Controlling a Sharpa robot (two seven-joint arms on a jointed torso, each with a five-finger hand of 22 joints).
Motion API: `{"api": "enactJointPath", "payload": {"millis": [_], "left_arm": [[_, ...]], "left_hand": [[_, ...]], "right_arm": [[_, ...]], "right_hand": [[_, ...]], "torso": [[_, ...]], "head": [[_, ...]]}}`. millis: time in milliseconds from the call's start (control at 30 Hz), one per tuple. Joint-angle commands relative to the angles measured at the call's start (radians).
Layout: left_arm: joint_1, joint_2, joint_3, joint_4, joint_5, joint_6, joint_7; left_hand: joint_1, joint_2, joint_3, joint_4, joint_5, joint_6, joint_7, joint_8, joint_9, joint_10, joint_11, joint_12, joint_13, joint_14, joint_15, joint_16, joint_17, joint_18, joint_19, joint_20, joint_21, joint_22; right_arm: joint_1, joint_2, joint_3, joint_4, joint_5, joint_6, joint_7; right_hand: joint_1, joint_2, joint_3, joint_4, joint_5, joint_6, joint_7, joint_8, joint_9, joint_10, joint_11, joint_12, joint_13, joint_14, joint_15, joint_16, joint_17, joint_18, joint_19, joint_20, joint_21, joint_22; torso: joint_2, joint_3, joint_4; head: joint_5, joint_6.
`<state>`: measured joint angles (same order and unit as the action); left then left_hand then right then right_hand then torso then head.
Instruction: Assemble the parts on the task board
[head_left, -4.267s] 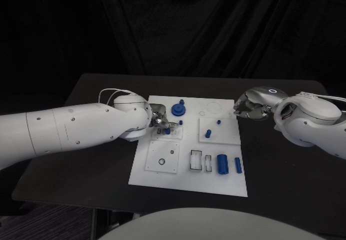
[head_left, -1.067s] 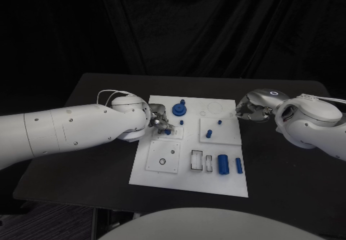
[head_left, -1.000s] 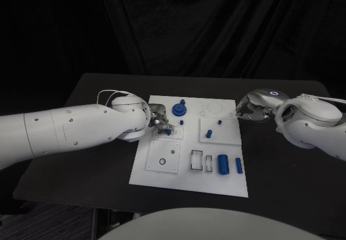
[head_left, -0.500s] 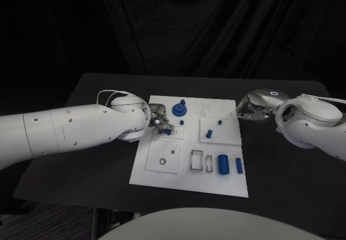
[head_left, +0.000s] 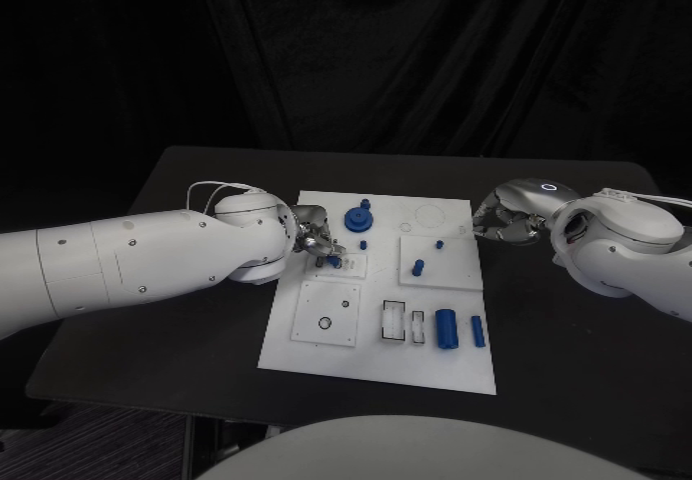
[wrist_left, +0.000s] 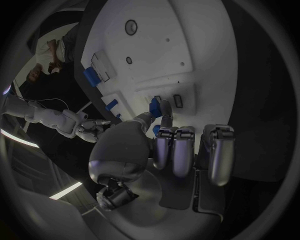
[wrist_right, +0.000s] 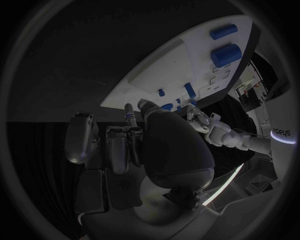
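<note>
The white task board (head_left: 378, 335) lies mid-table. My left hand (head_left: 313, 243) is over its upper-left oblong plate, and thumb and finger pinch a small blue part (head_left: 333, 262) (wrist_left: 154, 106) at that plate. My right hand (head_left: 498, 223) hovers just off the board's far right edge, its fingers (wrist_right: 119, 142) curled in on nothing. On the board stand a big blue knob (head_left: 358, 218), a tiny peg (head_left: 362, 244) and a slanted peg (head_left: 417, 267). A thick cylinder (head_left: 446, 328) and a thin one (head_left: 477, 331) lie near the front right.
Two empty rectangular slots (head_left: 392, 320) sit beside the cylinders, and a square plate with a round hole (head_left: 325, 313) is at the front left. Bare black table (head_left: 577, 350) surrounds the board. My bulky left forearm (head_left: 130, 265) covers the table's left side.
My left arm has shifted slightly left and its hand has turned a little, keeping the blue part at the small plate. My right hand has stayed almost still by the board's edge.
</note>
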<state>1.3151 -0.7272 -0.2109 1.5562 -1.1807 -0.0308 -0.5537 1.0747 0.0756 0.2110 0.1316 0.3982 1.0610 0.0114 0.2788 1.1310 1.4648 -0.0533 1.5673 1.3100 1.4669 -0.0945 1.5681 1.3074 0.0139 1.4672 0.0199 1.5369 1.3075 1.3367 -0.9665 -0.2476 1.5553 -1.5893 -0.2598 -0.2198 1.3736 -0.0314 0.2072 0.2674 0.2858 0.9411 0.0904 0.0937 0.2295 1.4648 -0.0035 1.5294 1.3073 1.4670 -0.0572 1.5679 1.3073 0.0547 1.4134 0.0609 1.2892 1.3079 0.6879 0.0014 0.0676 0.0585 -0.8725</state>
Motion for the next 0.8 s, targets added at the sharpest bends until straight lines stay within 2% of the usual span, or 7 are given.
{"api": "enactJointPath", "payload": {"millis": [33,133,167,200,467,800], "left_arm": [[-0.002,0.0,0.001,0.002,0.005,-0.035,0.012],[-0.002,0.001,0.001,0.0,0.005,-0.033,0.012],[-0.002,0.003,0.001,-0.001,0.005,-0.033,0.011],[-0.002,0.004,0.001,-0.002,0.005,-0.033,0.012],[-0.002,0.017,0.001,-0.018,0.005,-0.035,0.018],[-0.003,0.024,0.001,-0.029,0.005,-0.025,0.02]], "left_hand": [[-0.004,-0.001,0.005,0.002,0.003,-0.01,0.001,-0.004,-0.002,0.106,-0.004,0.004,0.261,0.104,-0.008,0.003,0.263,-0.003,0.079,-0.009,-0.005,0.243],[-0.008,-0.002,0.009,0.005,-0.006,-0.011,0.002,-0.007,-0.004,0.106,-0.003,0.004,0.261,0.104,-0.008,0.003,0.263,-0.002,0.077,-0.009,-0.007,0.242],[-0.014,-0.003,0.015,0.008,-0.025,-0.011,0.003,-0.012,-0.008,0.106,-0.002,0.004,0.261,0.104,-0.007,0.003,0.263,-0.002,0.077,-0.008,-0.008,0.242],[-0.015,-0.003,0.016,0.009,-0.03,-0.01,0.003,-0.013,-0.009,0.106,-0.002,0.004,0.261,0.104,-0.007,0.003,0.263,-0.002,0.077,-0.008,-0.007,0.242],[-0.019,-0.001,0.021,0.013,-0.037,-0.011,0.004,-0.016,-0.012,0.106,-0.001,0.004,0.261,0.104,-0.006,0.003,0.263,-0.001,0.074,-0.007,-0.013,0.239],[-0.028,-0.003,0.023,0.021,-0.048,-0.016,0.008,-0.024,-0.017,0.106,0.002,0.004,0.261,0.104,-0.004,0.003,0.263,0.001,0.069,-0.006,-0.021,0.236]], "right_arm": [[-0.003,-0.001,0.001,0.0,-0.003,0.009,-0.019],[-0.003,-0.001,0.001,0.0,-0.003,0.009,-0.019],[-0.003,-0.001,0.001,0.0,-0.003,0.01,-0.019],[-0.003,0.0,0.001,0.0,-0.003,0.011,-0.019],[-0.003,0.001,0.001,0.001,-0.003,0.011,-0.019],[-0.004,-0.001,0.001,0.001,-0.003,0.013,-0.02]], "right_hand": [[0.011,0.0,0.005,-0.002,0.005,0.0,0.002,-0.005,-0.002,0.056,0.006,-0.006,0.215,0.1,0.004,-0.005,0.257,0.015,-0.008,-0.001,-0.005,0.166],[0.01,0.0,0.005,-0.002,0.004,0.0,0.002,-0.006,-0.002,0.054,0.006,-0.007,0.213,0.099,0.004,-0.007,0.256,0.015,-0.008,-0.001,-0.006,0.166],[0.01,0.0,0.005,-0.002,0.004,0.0,0.002,-0.006,-0.002,0.054,0.006,-0.007,0.213,0.099,0.004,-0.007,0.256,0.015,-0.008,-0.001,-0.006,0.166],[0.01,-0.001,0.004,-0.001,0.004,0.0,0.002,-0.006,-0.002,0.054,0.006,-0.007,0.213,0.099,0.004,-0.007,0.256,0.015,-0.008,-0.001,-0.007,0.166],[0.007,-0.001,0.004,0.0,0.002,0.0,0.002,-0.006,-0.002,0.054,0.006,-0.007,0.213,0.099,0.004,-0.007,0.256,0.015,-0.008,-0.001,-0.007,0.166],[0.006,-0.002,0.003,0.001,0.001,0.0,0.002,-0.006,-0.003,0.054,0.006,-0.008,0.213,0.099,0.004,-0.007,0.256,0.015,-0.007,-0.001,-0.007,0.166]], "torso": [[0.001,0.0004,-0.0001],[0.002,0.0008,-0.0006],[0.002,0.0008,-0.0005],[0.001,0.0004,-0.0005],[0.0,0.0017,-0.0017],[0.001,0.0004,-0.0008]], "head": [[0.001,0.0],[0.002,0.0],[0.002,0.0],[0.002,0.0],[0.001,0.0],[-0.003,0.0]]}}
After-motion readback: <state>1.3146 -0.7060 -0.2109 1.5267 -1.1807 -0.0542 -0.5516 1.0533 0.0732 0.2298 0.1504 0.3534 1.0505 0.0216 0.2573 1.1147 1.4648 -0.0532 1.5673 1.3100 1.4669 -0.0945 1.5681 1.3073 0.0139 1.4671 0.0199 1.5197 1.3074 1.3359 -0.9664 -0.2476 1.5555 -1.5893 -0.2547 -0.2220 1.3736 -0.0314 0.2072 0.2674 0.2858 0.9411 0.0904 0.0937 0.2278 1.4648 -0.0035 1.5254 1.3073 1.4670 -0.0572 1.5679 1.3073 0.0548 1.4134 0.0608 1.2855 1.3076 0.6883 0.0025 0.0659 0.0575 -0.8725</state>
